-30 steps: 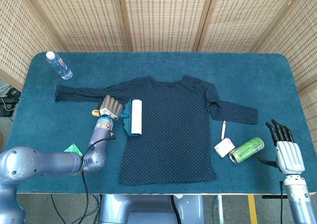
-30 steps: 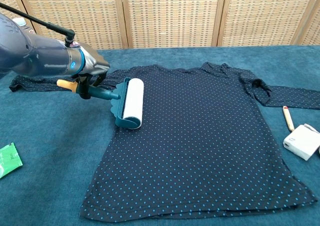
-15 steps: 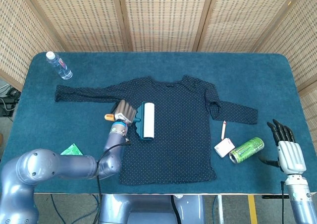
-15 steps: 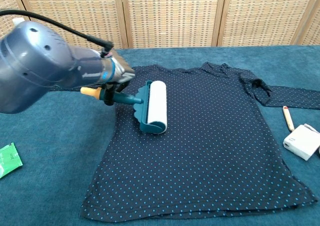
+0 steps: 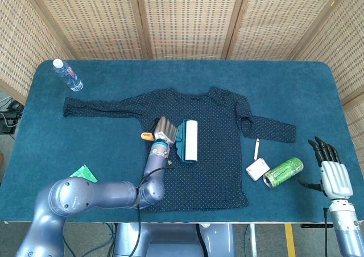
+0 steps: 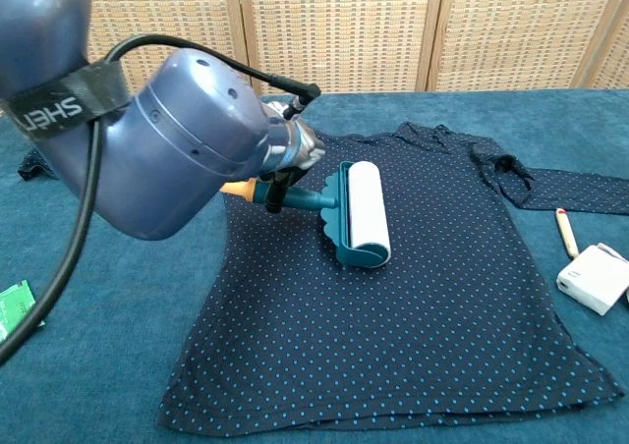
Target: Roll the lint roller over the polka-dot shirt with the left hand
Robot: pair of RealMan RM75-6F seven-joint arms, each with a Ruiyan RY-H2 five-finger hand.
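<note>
On the shirt (image 6: pixel 413 267), I am gripping the roller (image 6: pixel 362 213) handle in my left hand (image 5: pixel 165 132), aiming for even downward pressure; right hand (image 5: pixel 331 174) is idling, fingers spread.

Lint roller (image 5: pixel 190 141) on shirt (image 5: pixel 216 154) middle

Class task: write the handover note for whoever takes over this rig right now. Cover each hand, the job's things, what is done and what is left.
Left hand: grips the lint roller by its handle; the roller lies on the polka-dot shirt, mid-chest.
Right hand: holds nothing, fingers apart, at the table's right edge near the green can.
Done: roller has travelled from the shirt's left edge to its middle.
Left: roll on over the right half and lower part.
</note>
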